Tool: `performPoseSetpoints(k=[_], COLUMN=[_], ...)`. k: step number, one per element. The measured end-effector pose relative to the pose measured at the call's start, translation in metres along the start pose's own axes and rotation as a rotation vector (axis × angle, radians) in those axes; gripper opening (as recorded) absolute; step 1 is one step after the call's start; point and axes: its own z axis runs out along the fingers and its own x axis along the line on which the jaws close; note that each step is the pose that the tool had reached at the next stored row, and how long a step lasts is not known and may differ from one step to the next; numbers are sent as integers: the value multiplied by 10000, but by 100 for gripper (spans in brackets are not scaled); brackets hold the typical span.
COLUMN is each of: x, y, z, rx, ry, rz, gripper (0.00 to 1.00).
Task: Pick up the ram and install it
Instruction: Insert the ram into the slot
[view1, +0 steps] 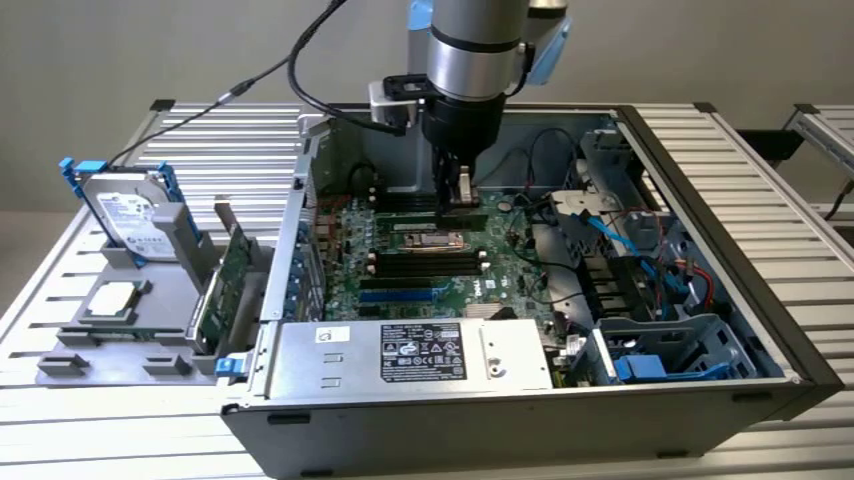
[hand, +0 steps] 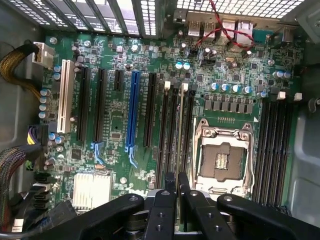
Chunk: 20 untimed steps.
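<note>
Where the memory slots flank the motherboard's CPU socket, the gripper hangs, fingers clamped on the ram, edge-on.

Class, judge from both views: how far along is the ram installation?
Done: the slim dark-green ram stick has been picked up and is inside the open grey computer case. In hand: the fingers appear to grip it edge-on over the black memory slots beside the empty processor socket. Left: pressing it home, as it doesn't look seated.

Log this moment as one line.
tool: shut on ram | place: over memory slots beside CPU socket | seated: cannot tell
</note>
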Motion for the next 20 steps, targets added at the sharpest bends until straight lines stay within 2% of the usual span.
performPoseSetpoints(k=[8, 15, 17, 20], x=[10, 40, 46, 48], y=[-4, -5, -3, -3], z=[144, 237, 248, 272], rx=[-1, -3, -4, -10], ry=[4, 34, 54, 122], rz=[2, 2, 4, 13], gripper=[13, 13, 13, 13])
